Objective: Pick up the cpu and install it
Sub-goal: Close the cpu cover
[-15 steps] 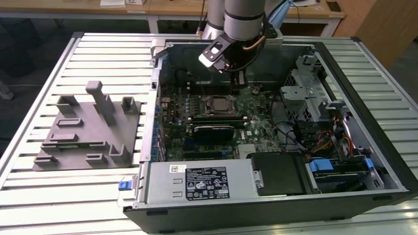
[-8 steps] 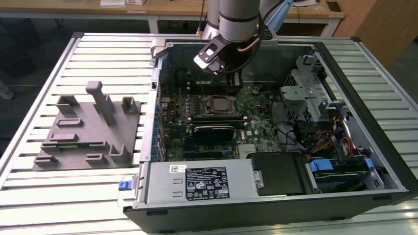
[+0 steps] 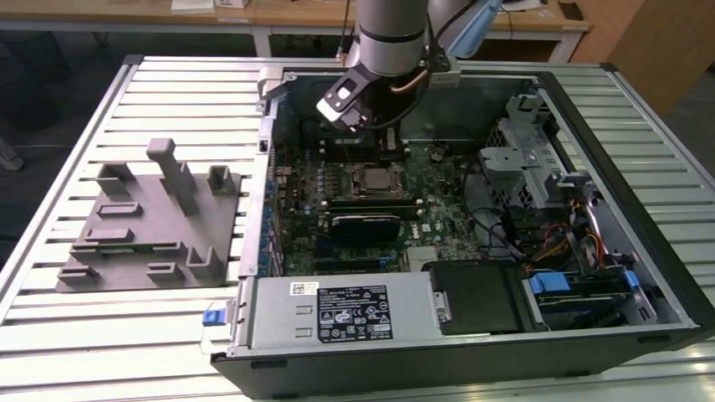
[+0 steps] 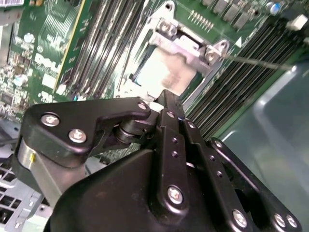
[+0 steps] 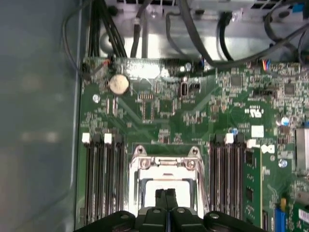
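Note:
The cpu [image 5: 153, 187] is a silvery-white square lying flat inside the metal socket frame [image 5: 165, 163] on the green motherboard [image 5: 169, 116]. In the second wrist view the cpu [image 4: 161, 72] sits under the frame's silver clamp [image 4: 188, 43]. My gripper [image 5: 165, 193] hangs just above the cpu's near edge, its two black fingers pressed together with nothing between them. The fingertips [image 4: 166, 96] cover part of the chip's near edge. In the exterior view the gripper [image 3: 388, 149] reaches down into the open computer case, above the socket [image 3: 374, 177].
Black memory slots [image 5: 104, 179] flank the socket on both sides. Cables [image 5: 203, 38] and a coin battery [image 5: 118, 84] lie beyond it. A grey fixture block [image 3: 151, 222] stands on the slatted table at the exterior view's left. The case also holds a power supply [image 3: 335, 310] and a drive cage [image 3: 537, 167].

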Motion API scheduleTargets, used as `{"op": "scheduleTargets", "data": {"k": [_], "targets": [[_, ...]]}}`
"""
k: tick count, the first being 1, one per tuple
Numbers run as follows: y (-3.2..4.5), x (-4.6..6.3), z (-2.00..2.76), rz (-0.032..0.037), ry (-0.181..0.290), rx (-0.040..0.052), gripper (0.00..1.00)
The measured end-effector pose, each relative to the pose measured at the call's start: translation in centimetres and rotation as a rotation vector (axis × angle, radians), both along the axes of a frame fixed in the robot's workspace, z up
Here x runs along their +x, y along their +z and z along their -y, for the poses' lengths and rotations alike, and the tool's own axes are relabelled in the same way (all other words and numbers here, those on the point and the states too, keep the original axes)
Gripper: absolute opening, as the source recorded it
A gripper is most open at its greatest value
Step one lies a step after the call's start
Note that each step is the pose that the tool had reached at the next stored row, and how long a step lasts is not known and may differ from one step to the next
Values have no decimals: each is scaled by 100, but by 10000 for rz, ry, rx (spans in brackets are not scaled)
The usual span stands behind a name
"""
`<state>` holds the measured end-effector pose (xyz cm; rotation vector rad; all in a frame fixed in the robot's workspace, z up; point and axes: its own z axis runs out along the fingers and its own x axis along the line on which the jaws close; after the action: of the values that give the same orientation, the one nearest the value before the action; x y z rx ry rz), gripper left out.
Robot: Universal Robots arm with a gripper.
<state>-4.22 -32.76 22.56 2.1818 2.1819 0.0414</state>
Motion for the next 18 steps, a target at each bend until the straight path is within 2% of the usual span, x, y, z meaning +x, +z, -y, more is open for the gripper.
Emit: {"op": "scheduleTargets", "data": {"k": [10,18], "targets": [[-80,-90,19,-1,0,-2,11],[-85,-99,20,-1,73,-2,11]]}}
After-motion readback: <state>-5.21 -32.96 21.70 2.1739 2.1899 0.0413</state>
